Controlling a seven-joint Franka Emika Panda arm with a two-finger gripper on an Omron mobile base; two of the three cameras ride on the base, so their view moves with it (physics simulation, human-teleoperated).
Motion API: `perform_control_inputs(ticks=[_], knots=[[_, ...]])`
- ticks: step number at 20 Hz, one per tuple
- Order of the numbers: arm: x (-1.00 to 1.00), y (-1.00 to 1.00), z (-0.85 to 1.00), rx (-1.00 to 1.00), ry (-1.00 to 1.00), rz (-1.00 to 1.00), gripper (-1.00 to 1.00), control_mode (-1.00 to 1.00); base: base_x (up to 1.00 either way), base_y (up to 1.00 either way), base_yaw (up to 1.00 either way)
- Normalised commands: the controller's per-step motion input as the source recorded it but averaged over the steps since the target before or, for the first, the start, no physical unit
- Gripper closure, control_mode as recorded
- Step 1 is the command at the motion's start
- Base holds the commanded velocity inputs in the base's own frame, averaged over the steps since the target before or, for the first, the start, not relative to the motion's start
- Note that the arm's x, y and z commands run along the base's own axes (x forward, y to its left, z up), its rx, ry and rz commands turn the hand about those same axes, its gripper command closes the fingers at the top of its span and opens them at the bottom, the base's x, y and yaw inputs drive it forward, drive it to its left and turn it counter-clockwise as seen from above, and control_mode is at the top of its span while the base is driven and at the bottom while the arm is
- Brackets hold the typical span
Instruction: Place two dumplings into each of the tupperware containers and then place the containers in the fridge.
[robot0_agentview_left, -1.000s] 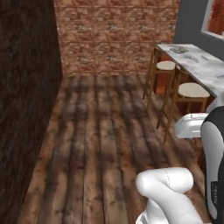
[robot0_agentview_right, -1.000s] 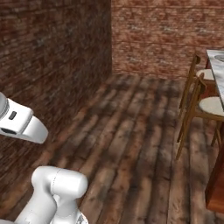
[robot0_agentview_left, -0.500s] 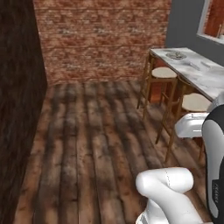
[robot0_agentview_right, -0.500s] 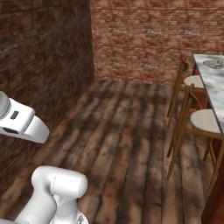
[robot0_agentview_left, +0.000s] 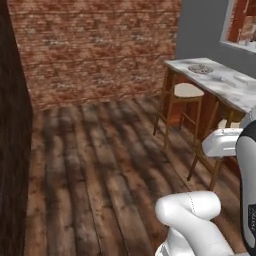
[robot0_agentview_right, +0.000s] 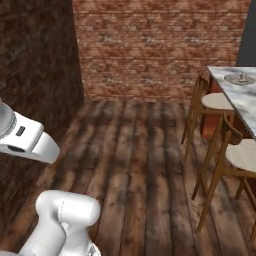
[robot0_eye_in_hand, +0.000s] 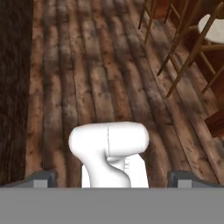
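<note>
In the hand view my gripper (robot0_eye_in_hand: 113, 178) is open. Its two dark fingertips (robot0_eye_in_hand: 43, 177) stand far apart at the bottom edge with nothing held between them. It points down at the wooden plank floor (robot0_eye_in_hand: 105, 78). The dumplings, the tupperware containers and the fridge are out of view.
A marble-topped counter (robot0_agentview_left: 222, 84) (robot0_agentview_right: 246, 102) runs along the right, with a round grey plate (robot0_agentview_left: 200, 68) (robot0_agentview_right: 239, 78) on it. Wooden stools (robot0_agentview_left: 184, 93) (robot0_agentview_right: 218, 103) (robot0_agentview_right: 244, 156) stand in front of it. A brick wall (robot0_agentview_left: 95, 50) closes the far side and a dark panel (robot0_agentview_left: 12, 150) the left.
The whole picture has slid to the left in both base views, so the base has turned to the right. The counter and stools show more fully. The gripper stays open.
</note>
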Motion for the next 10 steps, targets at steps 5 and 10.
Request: perform_control_inputs(ticks=[5,10], knots=[[0.00,0.00,0.00,0.00,0.00,0.00,-1.00,1.00,0.66,0.95,-0.39],[0.00,0.00,0.00,0.00,0.00,0.00,-1.00,1.00,0.55,0.78,-0.53]])
